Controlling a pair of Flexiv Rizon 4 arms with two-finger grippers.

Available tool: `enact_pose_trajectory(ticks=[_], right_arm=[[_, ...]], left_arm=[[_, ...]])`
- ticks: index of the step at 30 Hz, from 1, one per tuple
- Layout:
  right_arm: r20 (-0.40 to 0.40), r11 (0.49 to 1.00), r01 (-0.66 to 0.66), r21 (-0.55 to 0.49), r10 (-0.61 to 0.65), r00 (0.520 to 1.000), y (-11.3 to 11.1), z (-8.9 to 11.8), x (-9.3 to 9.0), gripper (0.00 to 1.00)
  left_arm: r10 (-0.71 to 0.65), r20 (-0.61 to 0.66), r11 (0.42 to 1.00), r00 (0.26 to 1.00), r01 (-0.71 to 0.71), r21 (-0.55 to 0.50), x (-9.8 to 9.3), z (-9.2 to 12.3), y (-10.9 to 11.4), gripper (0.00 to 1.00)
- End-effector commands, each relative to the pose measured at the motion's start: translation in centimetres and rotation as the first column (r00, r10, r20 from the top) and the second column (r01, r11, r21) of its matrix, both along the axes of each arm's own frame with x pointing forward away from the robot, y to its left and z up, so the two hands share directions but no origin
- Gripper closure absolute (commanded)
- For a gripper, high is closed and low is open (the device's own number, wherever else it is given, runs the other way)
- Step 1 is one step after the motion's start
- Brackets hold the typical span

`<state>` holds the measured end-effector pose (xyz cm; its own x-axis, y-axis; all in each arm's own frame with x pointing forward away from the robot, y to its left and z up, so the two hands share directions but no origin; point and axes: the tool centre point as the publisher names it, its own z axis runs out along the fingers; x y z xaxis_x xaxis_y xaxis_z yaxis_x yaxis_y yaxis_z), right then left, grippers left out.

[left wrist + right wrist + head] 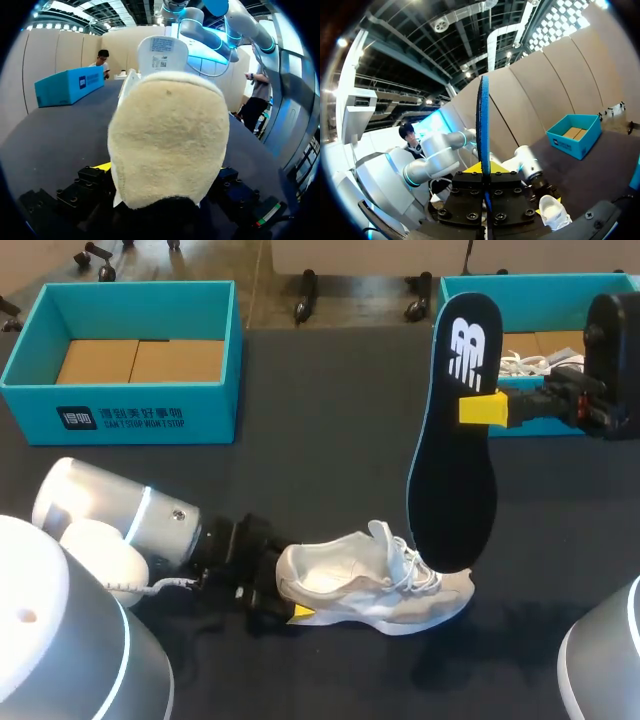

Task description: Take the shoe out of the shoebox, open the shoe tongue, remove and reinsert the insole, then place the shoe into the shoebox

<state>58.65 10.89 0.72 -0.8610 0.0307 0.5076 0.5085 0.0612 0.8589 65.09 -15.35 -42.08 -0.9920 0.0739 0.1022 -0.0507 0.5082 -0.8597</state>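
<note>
Resting on the dark surface (300, 480), the white shoe (380, 585) sits near its front edge, toe towards my right. The left gripper (287, 595) is clamped on the shoe's heel, which fills the left wrist view between the fingers. The right gripper (481, 408) pinches the black insole (455, 470) near its upper end and holds it upright, with its lower end over the shoe's laces. One teal shoebox (125, 410) stands at the far left of the surface and another (545, 282) at the far right, behind the right gripper.
</note>
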Motion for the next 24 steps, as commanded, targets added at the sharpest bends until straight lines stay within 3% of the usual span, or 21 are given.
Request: enact_pose_trajectory(ticks=[1, 9, 22, 24], right_arm=[[-0.001, 1.0, 0.0, -0.001, 0.0, 1.0, 0.2, -0.1, 0.0, 1.0], [-0.001, 1.0, 0.0, -0.001, 0.0, 1.0, 0.2, -0.1, 0.0, 1.0], [-0.001, 1.0, 0.0, -0.001, 0.0, 1.0, 0.2, -0.1, 0.0, 1.0], [-0.001, 1.0, 0.0, -0.001, 0.0, 1.0, 0.2, -0.1, 0.0, 1.0]], left_arm=[[-0.006, 0.005, 1.0, 1.0, 0.006, -0.017, 0.1, -0.2, 0.7, 0.0], [0.003, 0.014, 1.0, 1.0, -0.003, 0.011, 0.4, 0.6, 1.1, 0.0], [-0.01, -0.016, 0.973, 1.0, 0.014, 0.23, -0.3, 2.1, 3.8, 0.0], [-0.01, -0.04, 0.948, 0.999, 0.022, 0.319, -0.3, 2.4, 3.9, 0.0]])
